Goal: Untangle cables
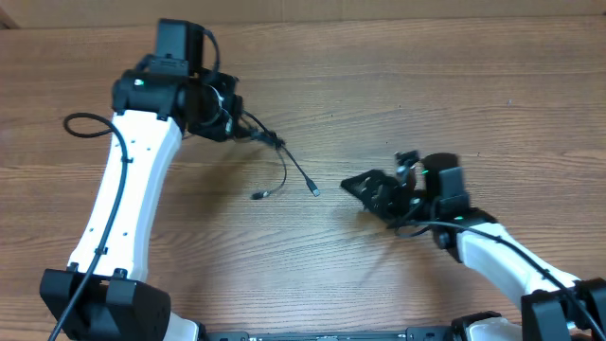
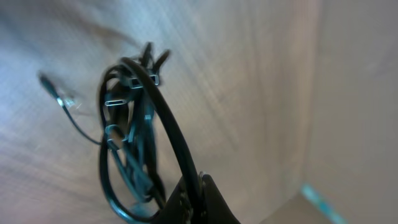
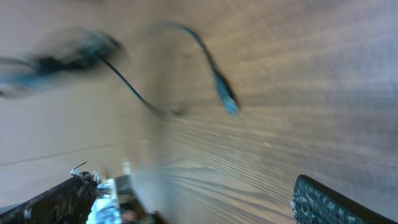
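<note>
Left tool (image 2: 194,186) pinched shut on the cables (image 2: 134,124), near the table's (image 1: 379,85) far edge. Right tool (image 3: 193,202) is spread wide, empty, with open wood between them.

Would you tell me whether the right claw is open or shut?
Open: the right claw has its fingers at opposite edges of the wrist view, with nothing gripped between them.

Overhead, you look straight down on the table (image 1: 398,85). Your wrist views sit close, both sharing the cables (image 1: 282,147).
</note>
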Controlling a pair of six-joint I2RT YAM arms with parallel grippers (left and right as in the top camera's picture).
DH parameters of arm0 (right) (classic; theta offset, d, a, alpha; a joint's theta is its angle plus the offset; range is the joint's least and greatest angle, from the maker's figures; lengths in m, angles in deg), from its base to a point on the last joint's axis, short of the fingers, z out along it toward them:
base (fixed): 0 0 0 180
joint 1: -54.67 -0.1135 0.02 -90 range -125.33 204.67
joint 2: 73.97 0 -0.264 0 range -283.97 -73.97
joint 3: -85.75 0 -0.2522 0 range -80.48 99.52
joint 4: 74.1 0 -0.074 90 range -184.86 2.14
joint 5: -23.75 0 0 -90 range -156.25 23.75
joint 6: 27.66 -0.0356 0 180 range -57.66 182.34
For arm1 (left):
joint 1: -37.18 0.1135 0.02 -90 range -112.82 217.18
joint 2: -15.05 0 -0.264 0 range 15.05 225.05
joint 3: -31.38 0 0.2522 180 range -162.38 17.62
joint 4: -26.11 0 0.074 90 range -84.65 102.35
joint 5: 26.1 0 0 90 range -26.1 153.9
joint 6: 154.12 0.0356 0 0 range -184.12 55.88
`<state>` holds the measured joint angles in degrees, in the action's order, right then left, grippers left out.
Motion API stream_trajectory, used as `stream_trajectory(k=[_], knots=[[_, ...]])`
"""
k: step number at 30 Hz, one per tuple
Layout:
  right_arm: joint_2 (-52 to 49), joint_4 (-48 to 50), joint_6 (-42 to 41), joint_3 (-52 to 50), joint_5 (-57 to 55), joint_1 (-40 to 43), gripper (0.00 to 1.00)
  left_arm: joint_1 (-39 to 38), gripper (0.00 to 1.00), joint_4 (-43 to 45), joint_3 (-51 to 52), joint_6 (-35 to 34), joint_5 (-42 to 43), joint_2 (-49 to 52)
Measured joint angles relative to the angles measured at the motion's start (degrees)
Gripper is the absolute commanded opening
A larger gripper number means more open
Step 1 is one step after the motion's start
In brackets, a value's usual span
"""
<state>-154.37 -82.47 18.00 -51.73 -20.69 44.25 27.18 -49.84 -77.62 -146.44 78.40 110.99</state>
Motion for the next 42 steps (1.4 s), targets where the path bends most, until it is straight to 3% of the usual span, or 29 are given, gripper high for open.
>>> stream_trajectory(k=[2,6,7,8,11,15,24,29,33,42], knots=[[0.42,1.44,0.52,0.0,3.63,2.71,1.0,-1.97,0.18,-0.94,0.02,1.6,0.07,0.0],[0.66,1.92,1.2,0.0,9.11,5.18,1.0,-6.47,0.76,-2.89,0.0,12.07,-0.94,0.02],[0.68,1.88,1.27,0.0,9.97,5.16,1.0,-7.58,0.82,-4.59,-0.02,16.06,-1.84,0.09],[0.68,1.84,1.33,0.0,10.8,5.16,1.0,-8.52,0.99,-6.71,0.0,19.74,-2.99,0.11],[0.68,1.64,1.53,0.0,12.17,5.14,1.0,-10.8,0.99,-14.56,0.0,28.85,-7.39,0.24],[0.68,2.12,1.64,0.0,12.98,5.14,1.0,-10.97,1.0,-18.88,0.0,34.49,-10.51,0.24],[0.68,2.36,1.77,0.0,12.98,5.14,1.0,-10.97,1.0,-19.63,0.0,36.83,-10.01,0.33],[0.68,2.34,1.75,0.0,12.96,5.14,1.0,-11.41,0.79,-19.39,1.18,35.52,-9.11,0.35],[0.68,2.36,1.79,0.0,12.83,5.14,1.0,-13.14,0.76,-15.15,6.97,34.47,-8.46,0.37],[0.68,2.03,1.99,0.0,11.34,5.14,1.0,-17.62,0.7,5.25,25.86,34.49,-8.26,0.87]])
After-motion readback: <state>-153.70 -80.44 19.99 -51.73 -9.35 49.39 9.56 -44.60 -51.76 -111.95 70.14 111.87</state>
